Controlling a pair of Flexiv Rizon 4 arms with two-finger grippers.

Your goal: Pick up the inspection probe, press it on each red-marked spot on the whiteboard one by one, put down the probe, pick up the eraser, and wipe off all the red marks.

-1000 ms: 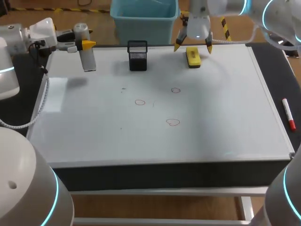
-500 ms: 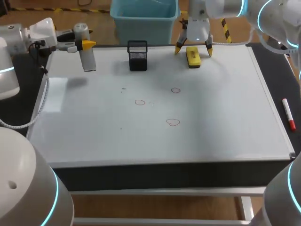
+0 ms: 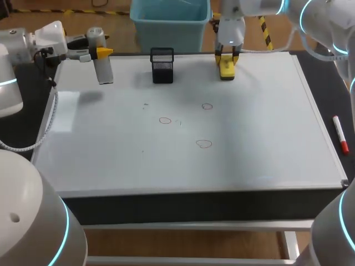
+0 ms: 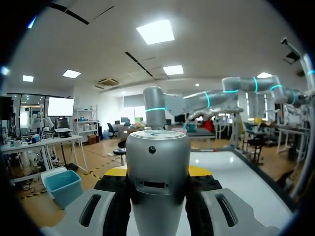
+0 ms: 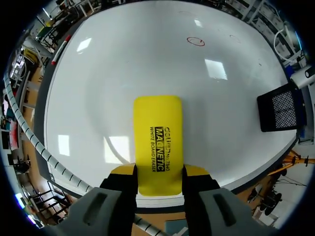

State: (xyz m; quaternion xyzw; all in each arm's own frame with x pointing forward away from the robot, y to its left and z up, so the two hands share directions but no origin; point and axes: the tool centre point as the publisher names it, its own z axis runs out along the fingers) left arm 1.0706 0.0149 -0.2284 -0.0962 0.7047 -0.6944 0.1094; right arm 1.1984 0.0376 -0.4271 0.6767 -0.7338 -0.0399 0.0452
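Note:
My left gripper (image 3: 99,52) hangs above the whiteboard's (image 3: 266,122) far left corner, shut on the grey cylindrical probe (image 3: 104,69). In the left wrist view the probe (image 4: 157,147) fills the gap in the left gripper (image 4: 158,172). The yellow eraser (image 3: 227,67) lies at the board's far edge, and my right gripper (image 3: 227,56) is shut on it from both sides. The right wrist view shows the right gripper (image 5: 159,171) with its yellow tips pressed against the eraser's (image 5: 158,135) long sides. Three red circles (image 3: 165,120) (image 3: 207,106) (image 3: 204,144) mark the board's middle.
A black mesh holder (image 3: 162,65) stands on the far edge, between the two grippers. A red marker (image 3: 340,134) lies off the board's right side. In the right wrist view the mesh holder (image 5: 280,110) is beside the eraser.
My right gripper has stayed over the eraser and its fingers have closed from wide apart onto its sides. The left arm and probe have kept still.

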